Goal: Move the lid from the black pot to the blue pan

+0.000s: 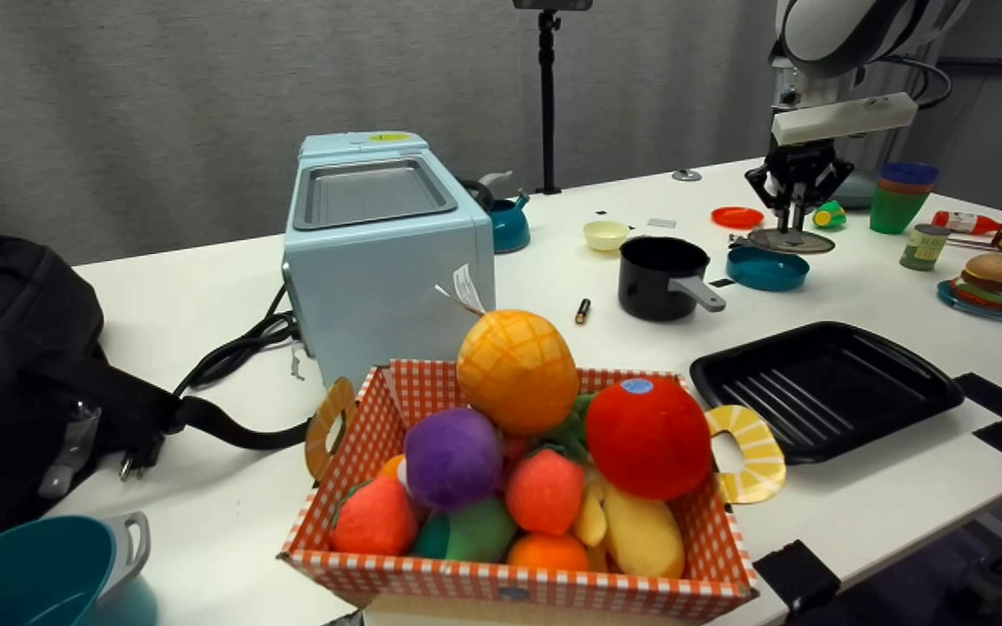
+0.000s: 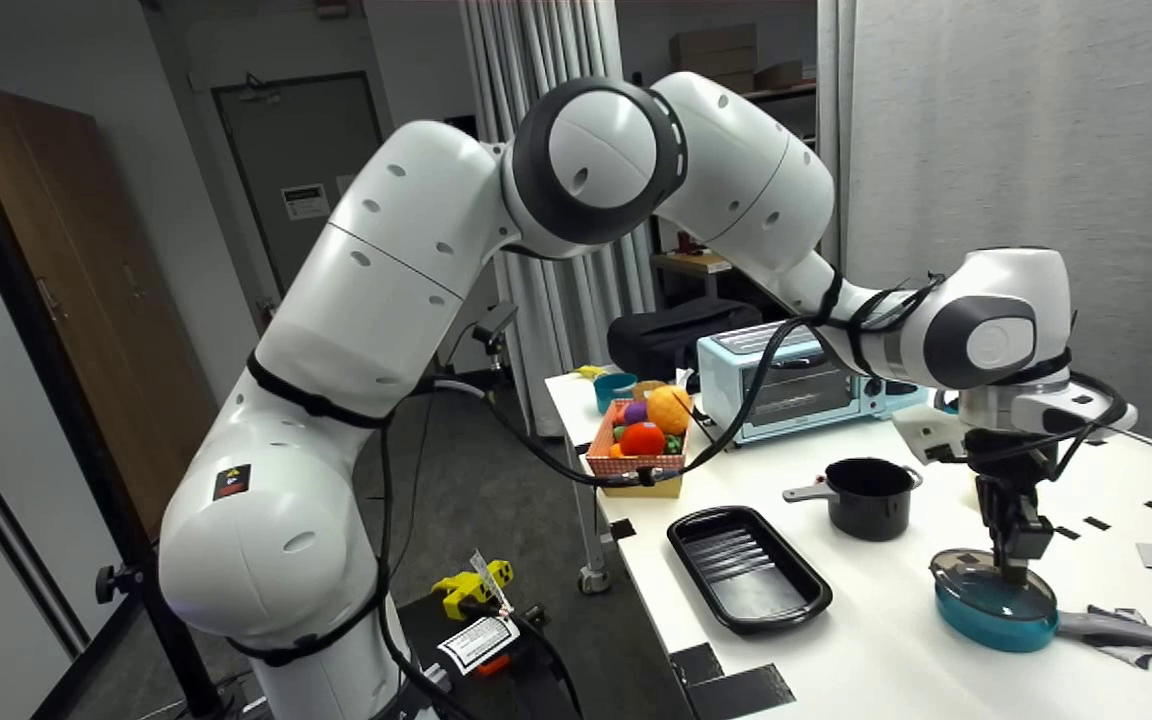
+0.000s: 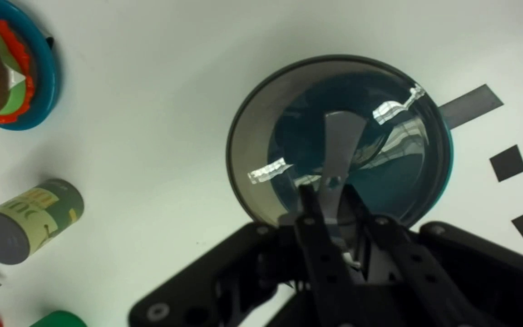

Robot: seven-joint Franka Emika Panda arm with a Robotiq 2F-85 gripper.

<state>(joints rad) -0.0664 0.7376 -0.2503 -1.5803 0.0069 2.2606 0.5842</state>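
You are grasping the lid [image 1: 792,245] from above: the fingers [image 3: 323,247] are pinching it at its top, and in the wrist view they are appearing slightly blurred in front of its dark, see-through surface. The lid is overlapping the blue pan [image 1: 767,272] from above, roughly level in an exterior view, but it is sitting off centre. On the side toward the can [image 3: 34,218] its edge is overhanging the pan, while on the opposite side a sliver of blue rim is peeking out. Whether the lid is touching the pan, you cannot tell from these angles.

The black pot [image 2: 868,508] is standing upright near the pan, apart from it, and its open top is showing you the dark inside.

Around these on the desk [image 1: 875,291], the ridged black tray [image 1: 823,387] is lying near the pot, and the checkered basket [image 1: 431,581] is brimming with plush fruit [image 1: 544,494]. Beyond the basket, in an exterior view, the light-blue toaster oven [image 1: 388,287] is standing, and the pale yellow bowl [image 1: 606,236] is resting near the pot. The toy burger [image 1: 992,276] is sitting on a small blue plate [image 3: 49,93] near the can, and the stacked cups [image 1: 901,204] are standing behind that can as you are looking from there.
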